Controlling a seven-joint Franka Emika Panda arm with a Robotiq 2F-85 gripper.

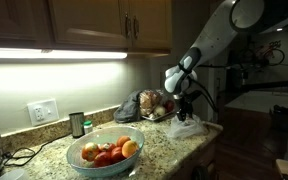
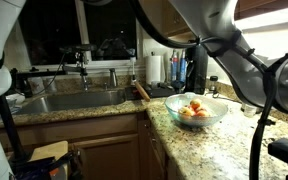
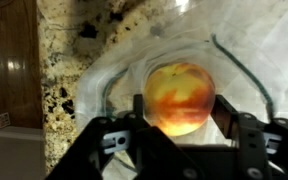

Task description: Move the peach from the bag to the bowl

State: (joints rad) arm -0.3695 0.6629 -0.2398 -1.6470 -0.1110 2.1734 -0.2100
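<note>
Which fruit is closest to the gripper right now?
The peach in the clear plastic bag, right between the fingers of the gripper in the wrist view. The other fruits sit in the bowl, away from it.

The peach [image 3: 181,98] — round, orange-yellow with a red blush — sits between the fingers of the end effector [image 3: 180,112], the pads not yet closed on it. Under it lies the clear, crumpled plastic bag [image 3: 124,60], at the table [image 1: 164,150] edge. The glass bowl [image 1: 102,169] — well apart from it — holds other orange and red fruit.
</note>
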